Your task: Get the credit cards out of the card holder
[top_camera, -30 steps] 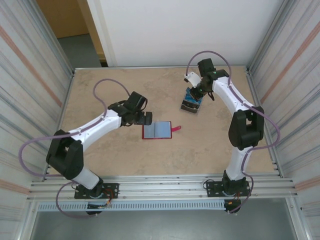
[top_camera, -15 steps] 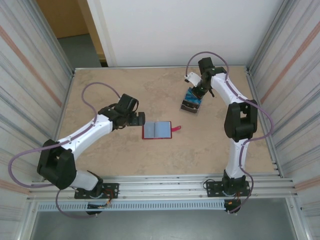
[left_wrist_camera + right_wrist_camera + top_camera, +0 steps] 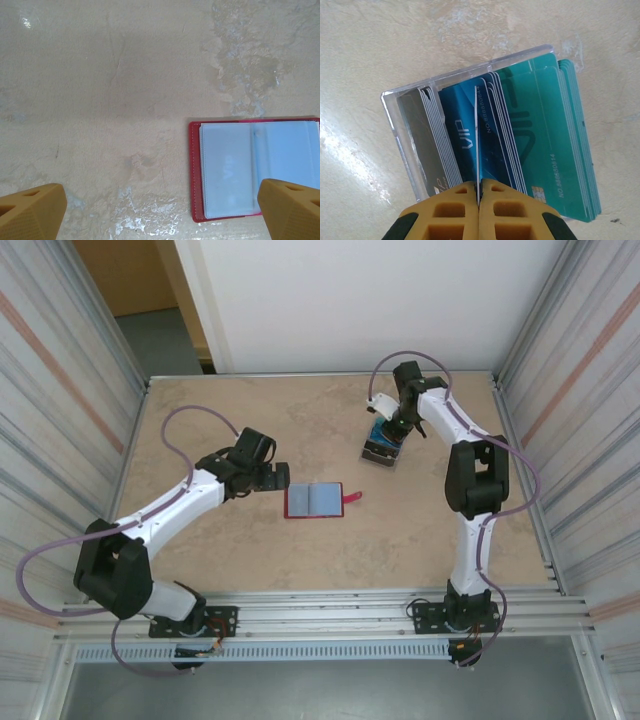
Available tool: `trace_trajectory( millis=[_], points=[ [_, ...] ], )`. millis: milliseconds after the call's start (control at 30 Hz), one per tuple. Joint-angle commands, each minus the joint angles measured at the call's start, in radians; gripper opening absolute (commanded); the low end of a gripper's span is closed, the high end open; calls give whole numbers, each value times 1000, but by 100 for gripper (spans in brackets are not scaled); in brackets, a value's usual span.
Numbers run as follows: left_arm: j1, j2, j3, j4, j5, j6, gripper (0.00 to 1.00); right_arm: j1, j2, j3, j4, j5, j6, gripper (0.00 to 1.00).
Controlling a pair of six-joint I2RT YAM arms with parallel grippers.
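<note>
Left pincer (image 3: 282, 477), released wide, has backed a little off the red card holder (image 3: 315, 500), which lies open mid-bench (image 3: 200, 420). The right pincer (image 3: 393, 428) hangs over the clear tray (image 3: 381, 452) further back. From the left wrist I see pale pockets with faint lettering in one, so I can't tell whether a card remains. From the right wrist, the jaws are clenched on one card (image 3: 477, 150), edge-up among the credit cards (image 3: 540, 145) in the tray. I judge that card nearly stowed.

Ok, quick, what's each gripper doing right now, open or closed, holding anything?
Left gripper: open, empty, beside the card holder.
Right gripper: shut on one credit card, seen edge-on.
</note>
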Motion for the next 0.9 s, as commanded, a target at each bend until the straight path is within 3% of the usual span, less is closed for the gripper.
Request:
trace_trajectory(
  millis=[0, 333, 567, 700, 867],
  points=[
    [12, -11, -4, 2, -1, -10, 99, 2, 30, 26, -33, -15, -18, 0],
    [16, -10, -3, 3, 5, -13, 99, 6, 18, 66, -40, 27, 38, 32],
    [18, -16, -10, 3, 5, -16, 99, 18, -60, 55, -7, 61, 120, 35],
    [35, -29, -24, 15, 15, -43, 99, 49, -115, 42, 8, 114, 288, 38],
    [83, -69, -67, 31, 19, -91, 99, 136, -203, -65, 25, 183, 609, 41]
  ],
)
